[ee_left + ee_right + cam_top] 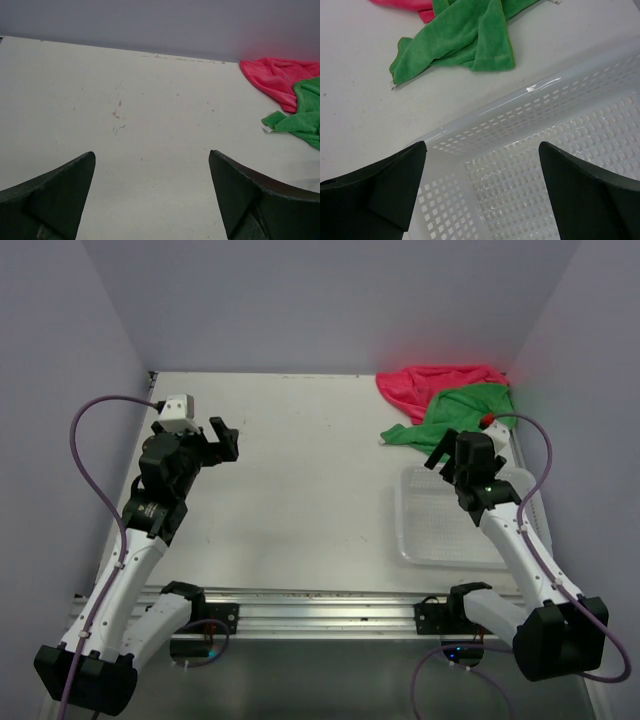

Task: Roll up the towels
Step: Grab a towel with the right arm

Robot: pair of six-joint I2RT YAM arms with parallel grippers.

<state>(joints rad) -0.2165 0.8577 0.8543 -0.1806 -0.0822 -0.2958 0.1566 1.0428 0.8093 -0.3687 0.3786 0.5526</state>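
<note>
**Ana:** What is the right gripper (482, 150) doing?

**Ben:** It is hanging over the far edge of the basket (545, 100). Its 2 fingers are spreading wide and holding nothing. I think it is staying wide so it is ready to pinch cloth.

**Ana:** And the left gripper (152, 160)?

**Ben:** It is also standing wide and holding nothing. It is hanging over the bare left side of the table (300, 490) and pointing across it toward the far wall.

**Ana:** Where are the 2 towels?

**Ben:** They are lying in a heap at the far right corner of the table, just past the basket. The green towel (465, 40) is all bunched up. It is touching the pink towel (430, 380) and seems to be lying partly on it.

**Ana:** Are they getting rolled?

**Ben:** Not yet. No towel is lying flat, so I think the job is only beginning. The right gripper is sitting much nearer the heap, so it is probably the one to pull the green towel out first.
</note>
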